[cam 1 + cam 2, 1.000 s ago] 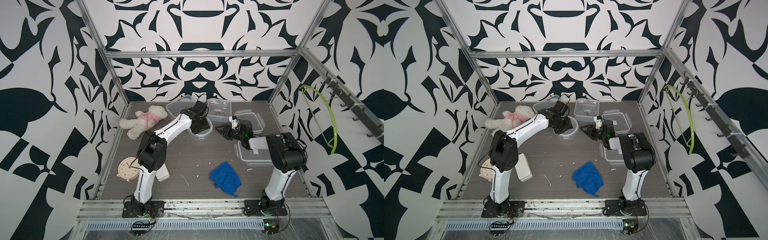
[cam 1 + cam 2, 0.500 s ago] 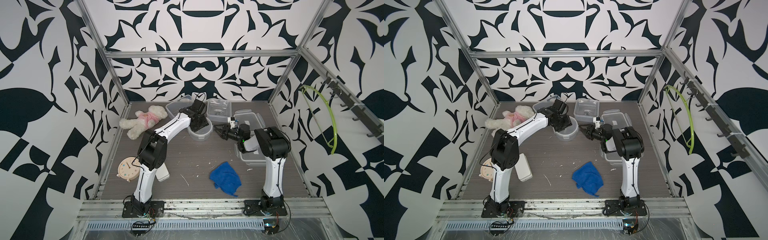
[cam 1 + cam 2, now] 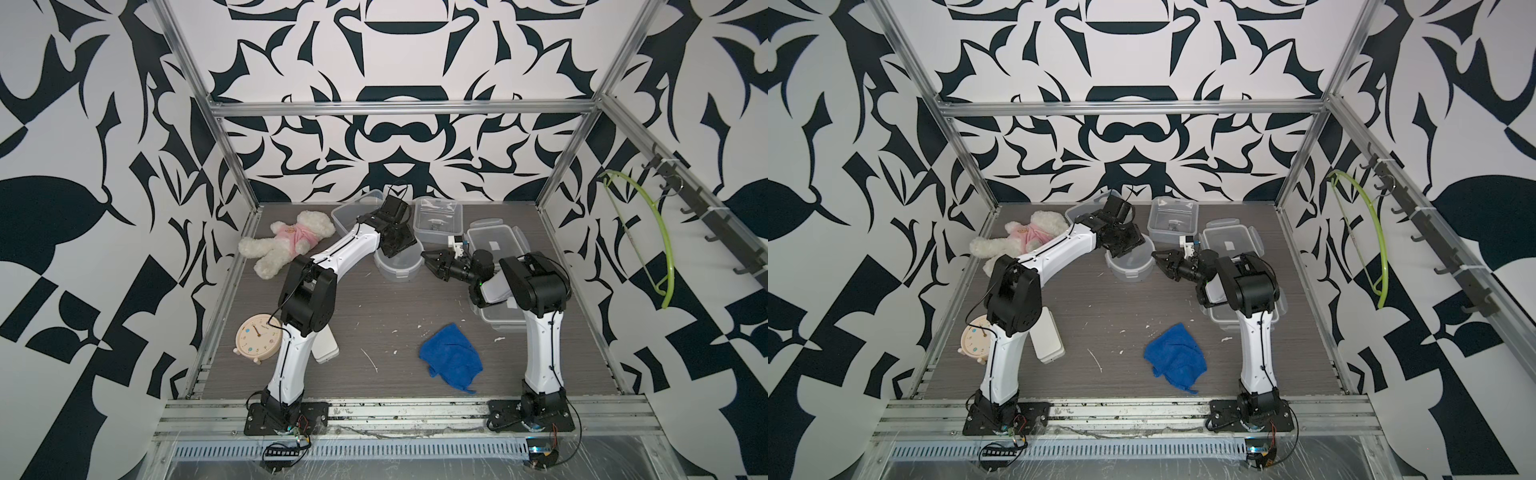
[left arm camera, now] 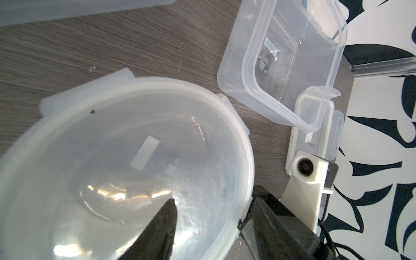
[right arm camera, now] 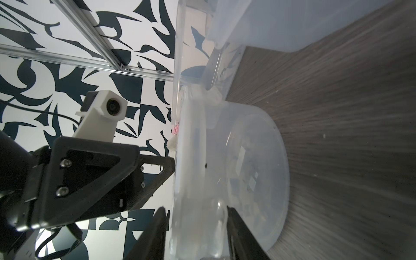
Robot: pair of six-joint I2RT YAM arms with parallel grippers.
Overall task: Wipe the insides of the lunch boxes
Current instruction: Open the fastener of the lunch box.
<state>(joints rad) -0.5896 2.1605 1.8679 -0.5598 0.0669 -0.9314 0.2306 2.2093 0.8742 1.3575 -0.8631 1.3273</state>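
round box (image 3: 397,270) centre-rear | cloth (image 3: 451,361) front | clock (image 3: 255,338) left | teddy (image 3: 291,245) rear-left

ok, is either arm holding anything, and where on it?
Cannot tell. The left gripper and right gripper each straddle the rim of the round lunch box with their fingers, but whether either actually grips it is unclear.

White case (image 3: 326,349) half hidden behind left arm (image 3: 307,291); lidded lunch box (image 3: 498,322) mostly under right arm (image 3: 536,286).
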